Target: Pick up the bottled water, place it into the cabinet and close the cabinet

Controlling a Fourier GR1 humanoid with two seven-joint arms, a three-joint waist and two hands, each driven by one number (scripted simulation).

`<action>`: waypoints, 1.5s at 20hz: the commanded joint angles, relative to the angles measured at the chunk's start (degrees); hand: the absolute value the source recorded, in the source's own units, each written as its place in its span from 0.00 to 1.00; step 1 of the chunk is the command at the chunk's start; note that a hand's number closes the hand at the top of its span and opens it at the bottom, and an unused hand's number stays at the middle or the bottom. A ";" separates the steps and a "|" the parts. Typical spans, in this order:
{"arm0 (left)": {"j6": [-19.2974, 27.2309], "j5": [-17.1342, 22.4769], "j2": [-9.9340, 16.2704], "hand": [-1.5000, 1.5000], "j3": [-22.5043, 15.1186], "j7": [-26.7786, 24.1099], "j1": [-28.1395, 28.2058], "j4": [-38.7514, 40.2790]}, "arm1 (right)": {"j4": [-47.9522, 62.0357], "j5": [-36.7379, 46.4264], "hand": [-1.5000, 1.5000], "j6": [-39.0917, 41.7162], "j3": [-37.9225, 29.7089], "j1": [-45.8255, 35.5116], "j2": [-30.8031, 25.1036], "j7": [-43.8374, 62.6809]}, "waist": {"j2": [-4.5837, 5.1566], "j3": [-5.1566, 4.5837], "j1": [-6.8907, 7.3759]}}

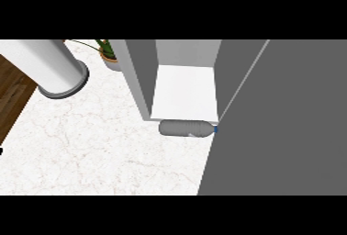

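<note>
Grey bottled water [187, 128] on its side | touching cabinet [183, 94] front

bottle [184, 128] lying on counter [102, 147] before cabinet [184, 92], prob. touching door [284, 124].

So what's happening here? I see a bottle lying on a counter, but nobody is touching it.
Nothing is being handled right now; no robot hand shows in this view. The water bottle lies on its side on the marble counter, right at the front edge of the open cabinet, blue cap toward the grey cabinet door. The shelf inside holds nothing visible. A potted plant stands behind.
</note>
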 commanded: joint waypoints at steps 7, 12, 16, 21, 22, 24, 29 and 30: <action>-5.83 3.30 2.81 0.00 5.05 -0.66 2.87 1.23 | -5.26 7.69 1.00 -14.72 8.78 -16.10 7.70 11.16 | 0.33 0.06 1.81; -8.14 4.56 3.82 0.00 7.22 -0.91 4.07 1.18 | -0.67 9.20 1.00 -22.02 11.15 -24.23 14.35 14.86 | 0.49 0.28 2.40; -9.78 5.88 4.54 0.00 8.54 -0.76 3.67 2.62 | 5.26 9.95 1.00 -24.76 13.25 -30.74 19.64 18.16 | 1.47 0.33 3.34; -13.02 5.97 4.33 0.00 9.57 -2.09 5.03 2.71 | 14.49 5.34 1.00 -25.52 15.28 -41.69 25.08 26.44 | 1.75 0.60 5.14; -13.33 6.72 4.96 0.00 10.51 -1.79 4.91 2.36 | 16.18 3.96 1.00 -26.21 15.43 -44.53 26.68 28.10 | 1.78 0.70 5.03; -16.19 6.58 4.73 0.00 11.13 -2.64 6.68 4.39 | 19.57 -0.13 1.00 -27.26 15.57 -51.43 26.87 27.21 | 2.01 0.83 5.48; -18.93 8.86 4.79 0.00 15.19 -2.60 7.68 7.74 | 30.38 -10.77 1.00 -29.03 10.90 -68.81 27.10 25.69 | 2.25 1.18 2.05; -20.94 8.17 4.41 0.00 16.39 -3.62 9.54 7.63 | 34.20 -11.85 1.00 -28.14 8.56 -70.94 27.12 25.55 | 2.22 1.21 2.26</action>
